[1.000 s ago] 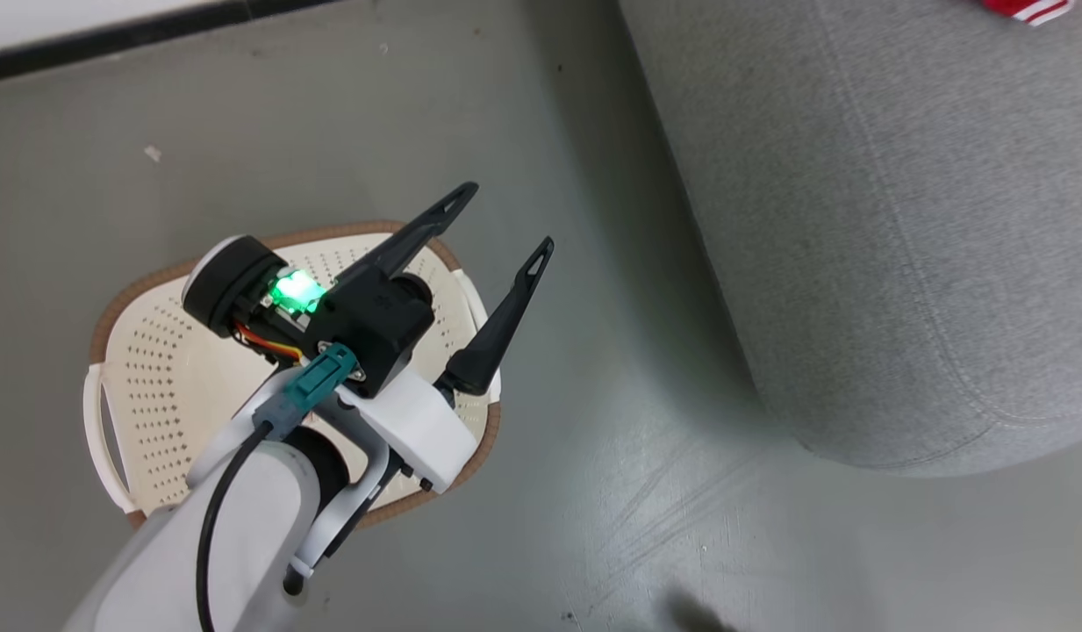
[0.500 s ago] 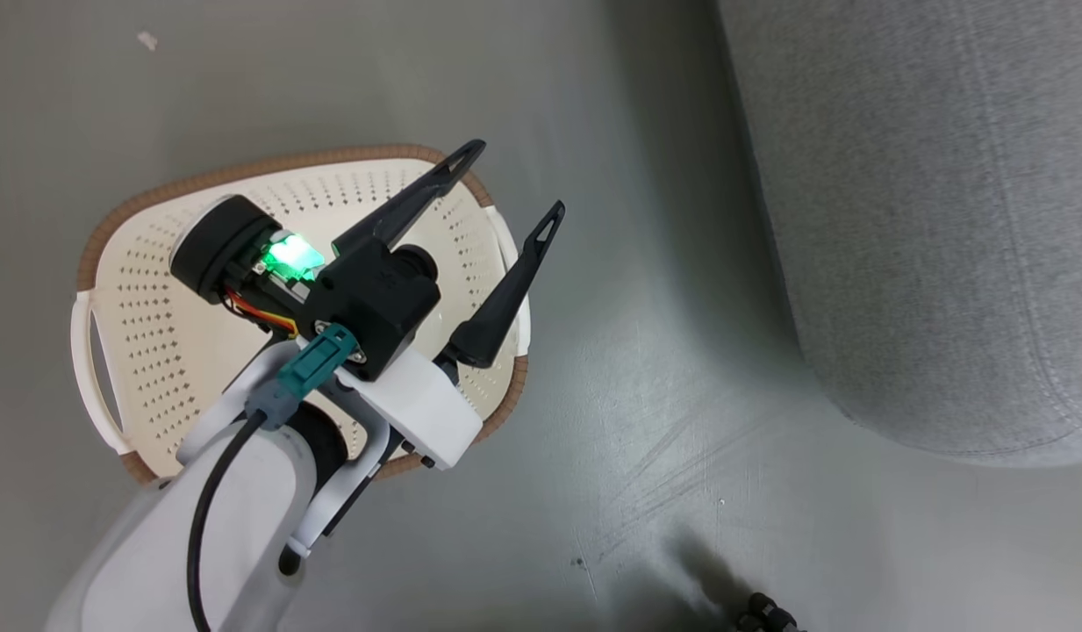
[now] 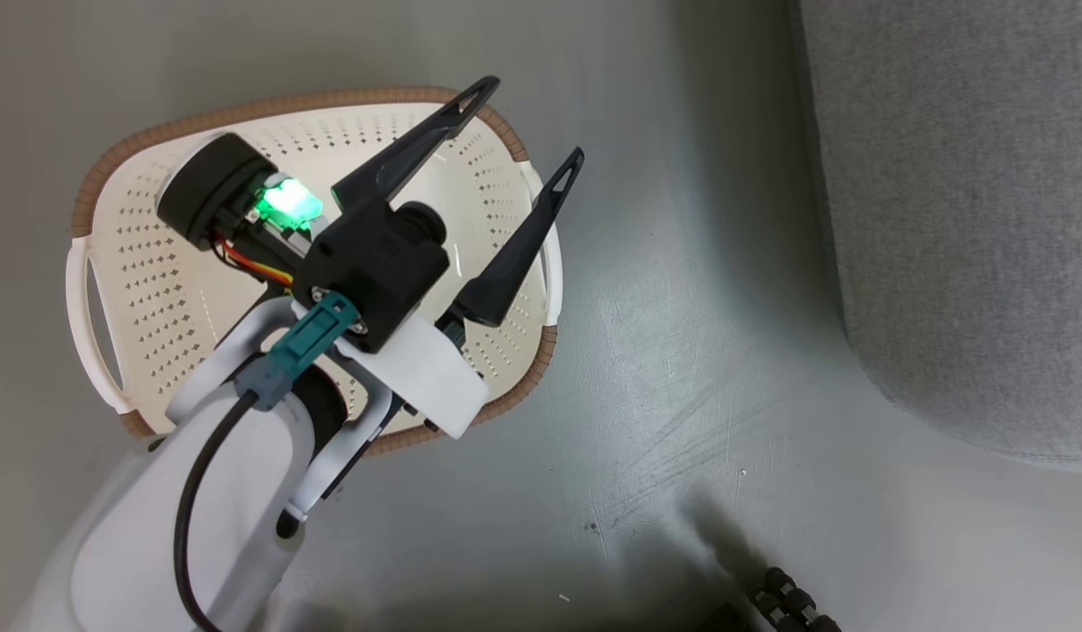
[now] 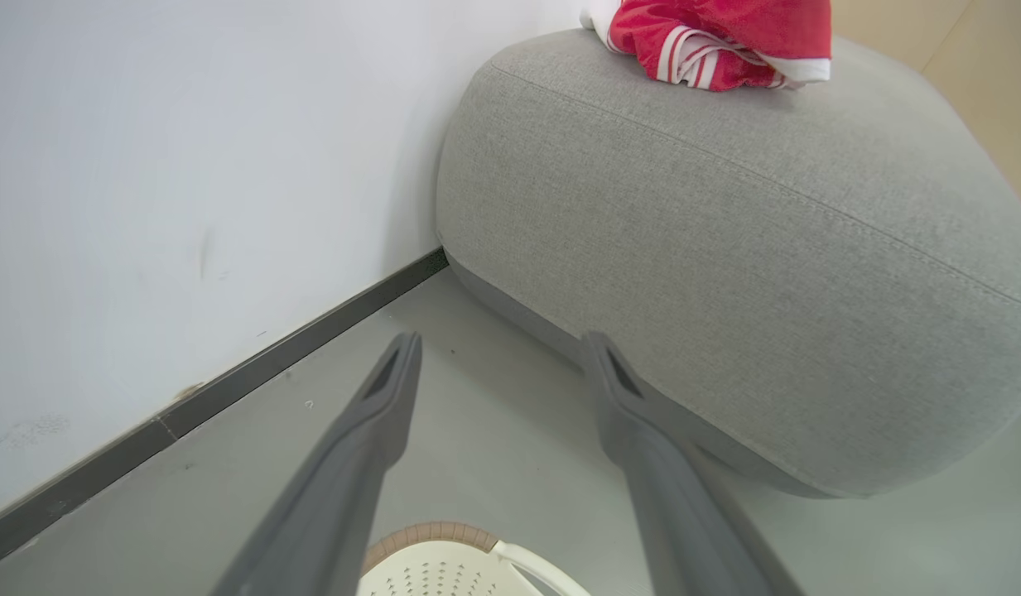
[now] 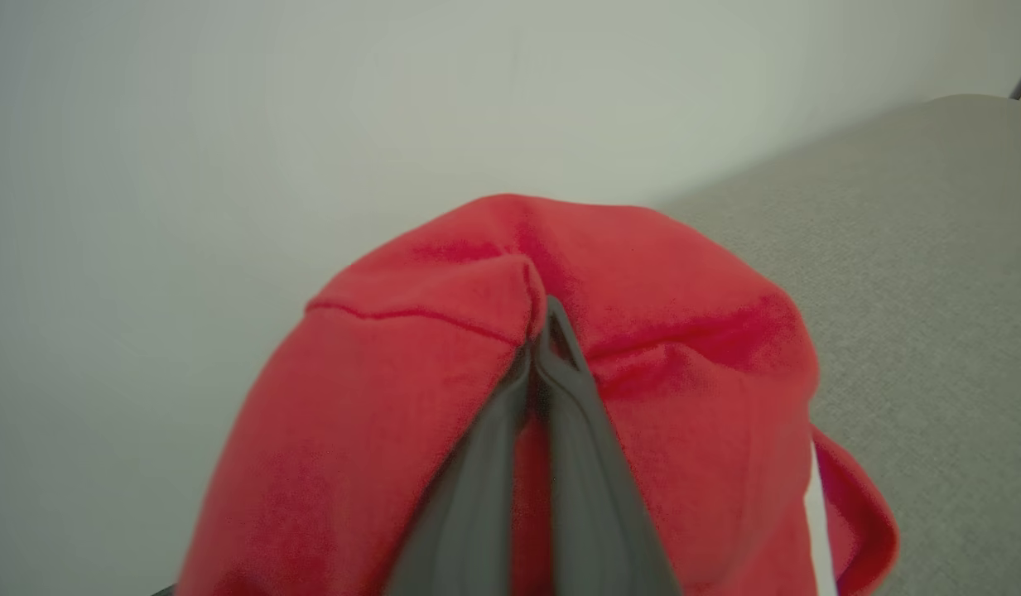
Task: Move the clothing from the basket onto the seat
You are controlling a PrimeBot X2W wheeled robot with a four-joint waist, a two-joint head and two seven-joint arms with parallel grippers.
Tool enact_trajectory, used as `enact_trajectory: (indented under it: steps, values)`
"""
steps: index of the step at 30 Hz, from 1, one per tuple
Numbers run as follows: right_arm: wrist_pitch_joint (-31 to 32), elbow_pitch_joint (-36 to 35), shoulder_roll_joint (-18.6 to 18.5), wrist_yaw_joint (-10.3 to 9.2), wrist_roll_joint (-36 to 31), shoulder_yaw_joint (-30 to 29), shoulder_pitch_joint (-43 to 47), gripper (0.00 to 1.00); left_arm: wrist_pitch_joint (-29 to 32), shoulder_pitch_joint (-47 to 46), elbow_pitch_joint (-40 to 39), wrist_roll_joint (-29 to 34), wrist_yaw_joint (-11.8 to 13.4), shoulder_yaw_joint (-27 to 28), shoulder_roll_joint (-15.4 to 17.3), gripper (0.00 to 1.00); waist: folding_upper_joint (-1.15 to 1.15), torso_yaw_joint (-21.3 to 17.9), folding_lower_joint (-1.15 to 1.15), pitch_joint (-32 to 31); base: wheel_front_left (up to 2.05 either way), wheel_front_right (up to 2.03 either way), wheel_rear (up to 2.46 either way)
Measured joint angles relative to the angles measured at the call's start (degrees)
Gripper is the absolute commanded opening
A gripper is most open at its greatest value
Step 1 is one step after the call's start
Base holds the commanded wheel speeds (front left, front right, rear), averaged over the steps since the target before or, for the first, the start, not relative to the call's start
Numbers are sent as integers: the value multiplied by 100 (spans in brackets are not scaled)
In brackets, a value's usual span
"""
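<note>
Fabric bunched red around the right tool (image 5: pixel 546 319), whose fingers were pinched shut on a red garment (image 5: pixel 684 348) so that it draped over them, apparently for carrying to the grey seat (image 5: pixel 932 290) beside it. The left tool (image 3: pixel 532 118) hung spread wide and empty above the cream laundry basket (image 3: pixel 242 110), probably poised for another reach, though what showed of its perforated bottom looked bare. The head view gave the basket from above and the seat's flank. The left wrist view added a striped red garment (image 4: pixel 709 41) already lying on the seat's top, near the wall (image 4: pixel 146 165).
</note>
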Motion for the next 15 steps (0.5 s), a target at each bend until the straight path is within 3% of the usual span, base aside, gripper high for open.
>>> enact_trajectory:
  steps: [6,7,11,12,15]
  values:
    - [353,192,-4,1,-386,338,21,4,-148,-103,142,1,-42,37,2,100,0,35,0,107,0,0,0]
    - [408,208,-18,1,-442,353,20,20,-172,-104,160,1,-42,59,10,100,0,29,0,103,0,0,0]
    - [534,225,-168,1,-613,398,18,49,-289,-169,236,1,-55,84,3,100,0,-9,0,66,0,0,0]
    - [571,223,-187,1,-637,445,18,100,-336,-170,252,1,-68,91,3,100,0,-16,0,53,0,0,0]
    - [638,237,-175,1,-677,500,18,100,-408,-171,318,1,-89,104,-1,100,0,-37,0,7,0,0,0]
